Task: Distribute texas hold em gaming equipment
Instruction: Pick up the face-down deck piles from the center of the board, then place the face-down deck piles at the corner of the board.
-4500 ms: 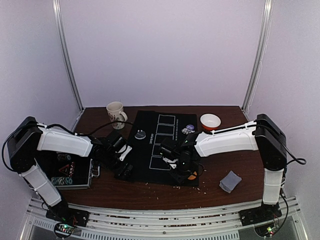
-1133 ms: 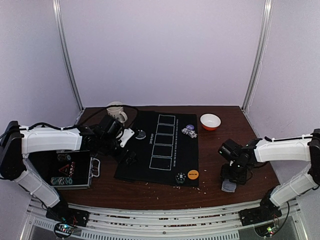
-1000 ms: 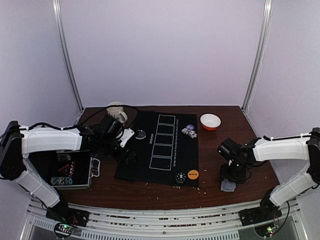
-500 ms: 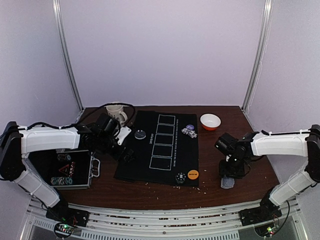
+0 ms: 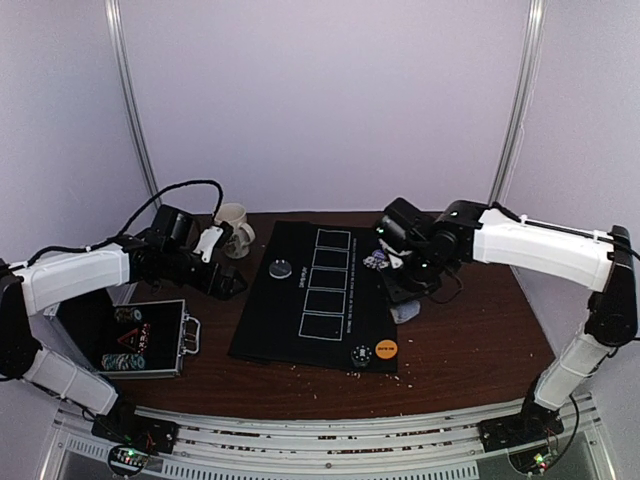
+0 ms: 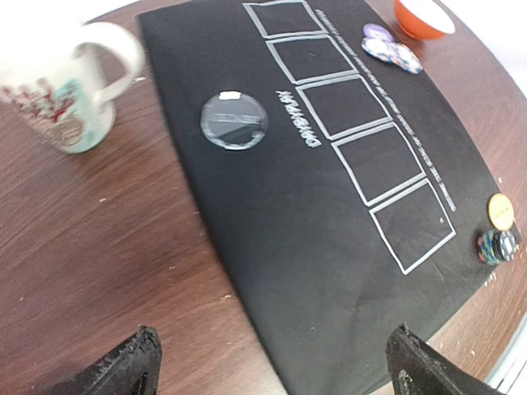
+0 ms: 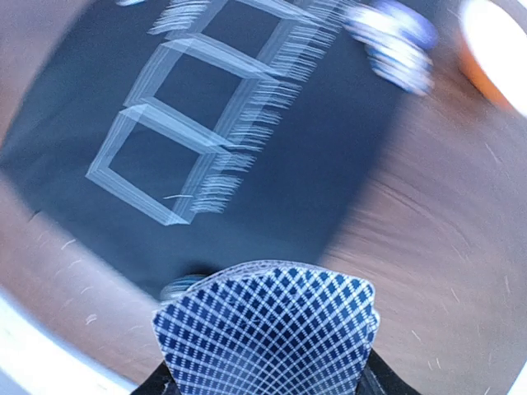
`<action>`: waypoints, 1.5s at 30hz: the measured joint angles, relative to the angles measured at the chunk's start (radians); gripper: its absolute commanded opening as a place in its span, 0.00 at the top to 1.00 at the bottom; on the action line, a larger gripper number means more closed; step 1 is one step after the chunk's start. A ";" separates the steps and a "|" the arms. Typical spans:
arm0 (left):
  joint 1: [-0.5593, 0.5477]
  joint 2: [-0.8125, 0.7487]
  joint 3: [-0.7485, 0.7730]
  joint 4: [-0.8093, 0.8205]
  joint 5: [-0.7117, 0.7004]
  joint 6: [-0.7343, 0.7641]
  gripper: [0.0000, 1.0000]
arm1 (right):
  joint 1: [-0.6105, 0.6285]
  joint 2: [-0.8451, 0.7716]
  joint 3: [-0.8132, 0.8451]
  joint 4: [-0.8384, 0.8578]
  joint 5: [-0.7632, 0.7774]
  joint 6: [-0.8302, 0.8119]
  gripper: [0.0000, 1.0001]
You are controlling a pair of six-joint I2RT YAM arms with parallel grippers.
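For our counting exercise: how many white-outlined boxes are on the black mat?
5, in one line along the black mat: box one by the far edge, box two, box three mid-mat, box four, box five by the near edge. None seems hidden.

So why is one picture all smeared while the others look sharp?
Right wrist view: the black mat and chips streak with motion blur, yet the card deck in the right gripper is crisp. Left wrist view: sharp, only the mug slightly soft. Top view: even light.

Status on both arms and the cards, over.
Left gripper open, empty, by left edge of mat. Right gripper shut on card deck, above mat's right edge. Chip pile close by, not blocking.
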 measured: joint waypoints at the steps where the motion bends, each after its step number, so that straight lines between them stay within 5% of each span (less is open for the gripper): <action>1: 0.017 -0.003 0.000 -0.002 0.006 -0.005 0.02 | 0.056 0.058 0.072 -0.006 -0.004 -0.046 0.61; 12: 0.063 -0.032 0.001 -0.039 0.029 -0.020 0.02 | 0.403 0.558 0.537 -0.071 -0.125 -0.373 0.61; 23: 0.074 -0.045 0.001 -0.047 0.024 -0.019 0.02 | 0.463 0.736 0.632 -0.104 -0.178 -0.595 0.58; 29: 0.076 -0.045 0.001 -0.050 0.025 -0.016 0.02 | 0.463 0.761 0.640 -0.096 -0.169 -0.653 0.39; 35: 0.076 -0.046 0.003 -0.056 0.031 0.005 0.02 | 0.463 0.768 0.640 -0.085 -0.143 -0.682 0.01; 45: 0.065 -0.056 0.069 -0.072 0.085 0.064 0.02 | 0.468 0.689 0.599 -0.035 -0.127 -0.673 0.00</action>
